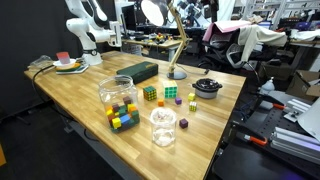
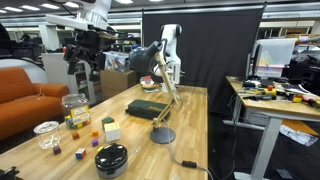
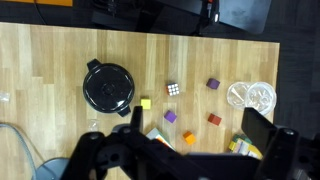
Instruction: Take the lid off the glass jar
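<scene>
Gripper (image 3: 195, 128) high over table (image 1: 80, 85), jaws wide apart, empty. Glass jar (image 1: 163, 131) upright near table edge, lid (image 1: 163, 115) on, well apart from gripper. Risk: off-centre pinch on slick clear lid slips, or lifts whole jar, tipping it toward edge.

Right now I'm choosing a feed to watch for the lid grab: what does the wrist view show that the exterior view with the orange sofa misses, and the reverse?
Wrist view only: the lid seen from straight above as a clear round disc, with the open gripper at the bottom of the picture.
Exterior view only: the upper part of the desk lamp, the dark box, the orange sofa, and the arm high above the table.
Both: the glass jar with its lid on, the black dish and loose coloured cubes.
</scene>
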{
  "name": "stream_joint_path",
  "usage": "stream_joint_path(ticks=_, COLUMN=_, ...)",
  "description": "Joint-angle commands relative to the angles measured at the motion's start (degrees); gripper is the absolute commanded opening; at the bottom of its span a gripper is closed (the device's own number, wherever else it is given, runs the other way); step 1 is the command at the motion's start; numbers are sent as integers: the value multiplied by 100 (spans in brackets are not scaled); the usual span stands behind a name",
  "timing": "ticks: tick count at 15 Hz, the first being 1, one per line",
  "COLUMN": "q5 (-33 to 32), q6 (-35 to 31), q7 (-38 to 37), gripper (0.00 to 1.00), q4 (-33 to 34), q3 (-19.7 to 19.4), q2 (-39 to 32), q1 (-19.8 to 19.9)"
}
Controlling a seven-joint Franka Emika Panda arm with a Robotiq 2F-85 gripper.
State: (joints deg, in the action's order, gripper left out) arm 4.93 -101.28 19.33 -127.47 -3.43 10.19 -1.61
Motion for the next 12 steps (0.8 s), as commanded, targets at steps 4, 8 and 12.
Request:
stream_joint_path(ticks=4, q5=-39, q6=-224, q7=-131, gripper=100, q4=-101, q3=148, q2=-71, q1=-23)
stream_joint_path(ticks=8, q5=17, q6=-463, q7=-360, gripper=100, q4=-336, q3=570, q2=-374, q1=-349)
stream_joint_path(ticks=12, q5=147, q6=-563, q7=-364, gripper=100, q4=-275, q3=1062, q2=-741, q1=-783)
